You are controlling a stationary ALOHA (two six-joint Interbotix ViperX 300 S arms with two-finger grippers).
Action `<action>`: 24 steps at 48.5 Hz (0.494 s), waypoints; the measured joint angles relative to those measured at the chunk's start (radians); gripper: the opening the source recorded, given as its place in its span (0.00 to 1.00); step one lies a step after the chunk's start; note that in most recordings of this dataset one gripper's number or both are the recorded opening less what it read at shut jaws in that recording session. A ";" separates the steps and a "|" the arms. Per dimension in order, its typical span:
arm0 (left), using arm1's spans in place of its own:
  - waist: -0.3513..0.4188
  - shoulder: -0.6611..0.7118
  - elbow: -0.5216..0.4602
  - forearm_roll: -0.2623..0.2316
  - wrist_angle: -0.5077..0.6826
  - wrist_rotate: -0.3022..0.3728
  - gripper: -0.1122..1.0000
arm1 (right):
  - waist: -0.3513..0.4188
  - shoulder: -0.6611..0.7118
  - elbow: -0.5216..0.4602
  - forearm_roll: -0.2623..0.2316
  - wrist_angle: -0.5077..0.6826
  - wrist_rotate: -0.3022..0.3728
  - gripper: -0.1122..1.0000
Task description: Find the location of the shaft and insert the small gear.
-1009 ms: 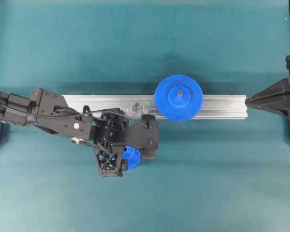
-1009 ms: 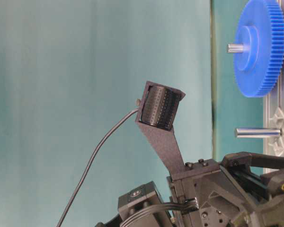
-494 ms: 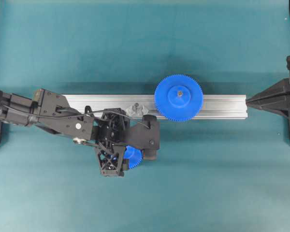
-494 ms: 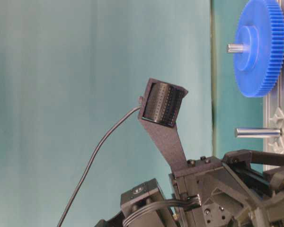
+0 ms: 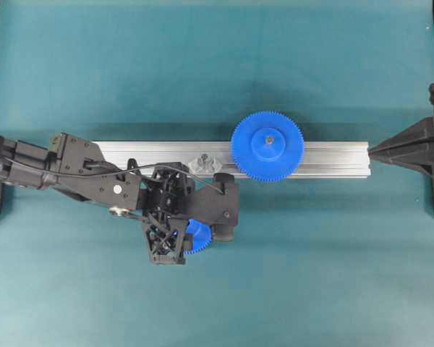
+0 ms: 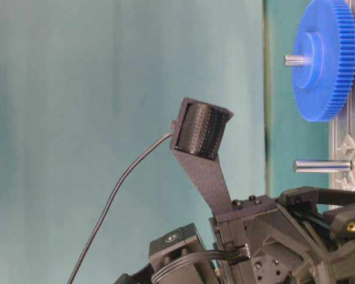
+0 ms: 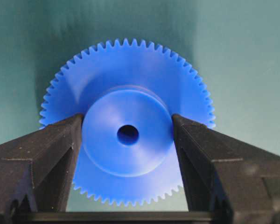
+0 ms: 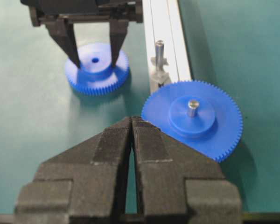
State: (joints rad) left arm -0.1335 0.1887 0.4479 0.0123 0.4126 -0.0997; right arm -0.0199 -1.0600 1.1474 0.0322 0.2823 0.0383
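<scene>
Two blue gears are in view; the small gear (image 7: 126, 126) lies flat on the teal table (image 5: 333, 275), just beside the aluminium rail (image 5: 333, 160), with the left gripper (image 7: 127, 127) standing over it; its fingers (image 7: 51, 154) sit one on each side of the raised hub and seem to touch it, though the gear rests on the table; the teeth ring shows all round them in the left wrist view. From overhead only a sliver of that gear peeks out under the arm. On the rail the shaft (image 8: 159, 50) stands upright and bare on its silvery base; the larger gear (image 5: 267, 146) sits on the rail further along, a grey pin through its centre, near the shaft but apart from it. At the far end of the rail the right gripper (image 8: 131, 125) hangs pressed together, holding nothing.
</scene>
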 measured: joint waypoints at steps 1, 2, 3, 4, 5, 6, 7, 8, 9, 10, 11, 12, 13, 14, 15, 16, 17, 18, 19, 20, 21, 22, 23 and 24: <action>0.000 -0.003 0.000 0.000 0.006 0.000 0.69 | 0.000 0.000 0.002 0.000 0.000 0.000 0.18; 0.000 -0.006 0.000 0.000 0.014 0.002 0.69 | 0.000 -0.003 0.002 0.000 0.000 0.000 0.18; 0.002 -0.009 -0.002 0.002 0.020 0.005 0.69 | -0.002 -0.003 0.002 0.000 0.000 0.000 0.18; 0.002 -0.012 -0.002 0.002 0.028 0.006 0.69 | 0.000 -0.005 0.003 0.000 0.000 0.000 0.18; 0.002 -0.015 -0.003 0.000 0.035 0.011 0.69 | -0.002 -0.008 0.003 0.000 0.000 0.000 0.18; 0.002 -0.018 -0.006 0.000 0.041 0.012 0.69 | -0.002 -0.009 0.005 0.000 0.000 0.000 0.18; 0.002 -0.025 -0.009 0.000 0.049 0.015 0.69 | 0.000 -0.011 0.005 0.000 0.000 0.000 0.18; 0.002 -0.028 -0.011 0.002 0.057 0.017 0.69 | 0.000 -0.012 0.005 0.002 0.000 0.000 0.18; 0.000 -0.034 -0.012 0.002 0.061 0.015 0.69 | -0.002 -0.015 0.006 0.000 0.000 0.000 0.18; 0.002 -0.037 -0.015 0.002 0.069 0.014 0.69 | -0.002 -0.015 0.008 0.000 -0.002 0.000 0.18; 0.002 -0.041 -0.017 0.002 0.074 0.014 0.69 | -0.002 -0.017 0.006 0.002 0.000 0.000 0.18; 0.002 -0.046 -0.020 0.000 0.078 0.014 0.69 | -0.002 -0.017 0.008 0.000 0.000 0.000 0.18; 0.002 -0.052 -0.023 0.002 0.083 0.014 0.69 | -0.002 -0.018 0.008 0.000 -0.002 0.000 0.18; 0.002 -0.057 -0.026 0.002 0.091 0.014 0.69 | -0.002 -0.018 0.008 0.000 0.000 0.000 0.18; 0.002 -0.060 -0.029 0.002 0.097 0.012 0.69 | -0.002 -0.020 0.008 0.000 0.000 0.000 0.18; 0.002 -0.064 -0.034 0.002 0.103 0.012 0.69 | -0.003 -0.020 0.009 0.000 0.000 0.000 0.18; 0.002 -0.069 -0.038 0.000 0.109 0.012 0.69 | -0.003 -0.020 0.011 0.002 0.000 0.000 0.18; 0.002 -0.072 -0.043 0.002 0.117 0.012 0.69 | -0.003 -0.020 0.012 0.000 0.000 0.000 0.18; 0.003 -0.075 -0.049 0.002 0.129 0.012 0.69 | -0.005 -0.020 0.012 0.000 0.000 0.000 0.18; 0.005 -0.078 -0.058 0.002 0.140 0.014 0.69 | -0.005 -0.020 0.014 0.000 0.000 0.000 0.18; 0.008 -0.080 -0.064 0.002 0.152 0.017 0.69 | -0.005 -0.020 0.015 0.000 0.000 0.000 0.18; 0.009 -0.081 -0.072 0.003 0.163 0.017 0.69 | -0.005 -0.020 0.015 0.000 0.000 0.000 0.18; 0.012 -0.084 -0.081 0.003 0.170 0.017 0.69 | -0.006 -0.020 0.015 0.000 -0.002 0.000 0.18; 0.018 -0.087 -0.089 0.003 0.179 0.017 0.69 | -0.006 -0.021 0.017 0.000 -0.002 0.000 0.18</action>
State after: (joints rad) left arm -0.1150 0.1012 0.3590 0.0153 0.5921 -0.0828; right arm -0.0261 -1.0815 1.1643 0.0322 0.2807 0.0383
